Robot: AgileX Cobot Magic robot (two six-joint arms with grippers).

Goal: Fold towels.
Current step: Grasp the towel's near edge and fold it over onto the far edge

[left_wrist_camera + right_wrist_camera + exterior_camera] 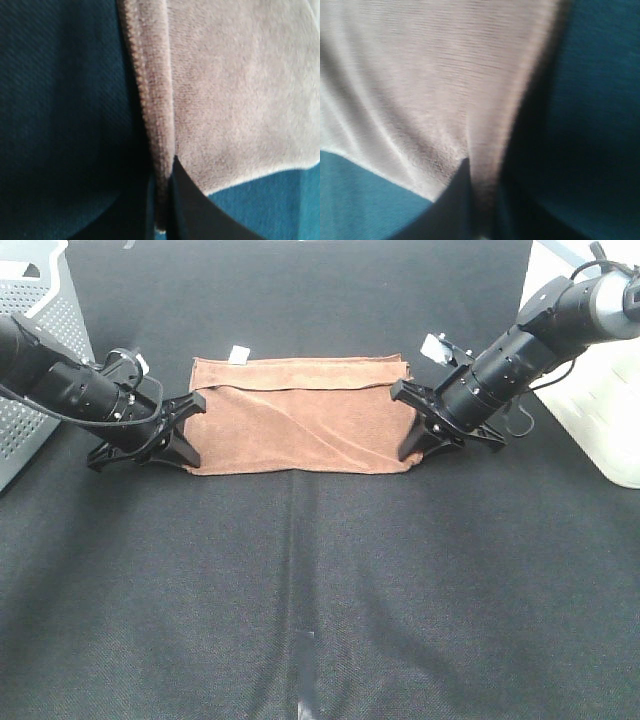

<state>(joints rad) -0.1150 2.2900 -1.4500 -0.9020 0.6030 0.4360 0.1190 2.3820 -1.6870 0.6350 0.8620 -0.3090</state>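
Note:
The reddish-brown towel (300,420) lies flat across the far middle of the black table, its back strip showing under a folded-over layer. A small white tag (239,354) sticks out of its far edge. My left gripper (196,430) is at the towel's left short edge and my right gripper (408,425) at its right short edge. In the left wrist view the towel (240,100) has its hem pinched in the shut left gripper (162,210). Seen from the right wrist, the towel (420,75) bunches into the shut right gripper (480,200).
A white perforated basket (35,350) stands at the far left behind the left arm. A white container (595,410) stands at the far right beside the right arm. Black cloth (320,590) covers the table in front of the towel.

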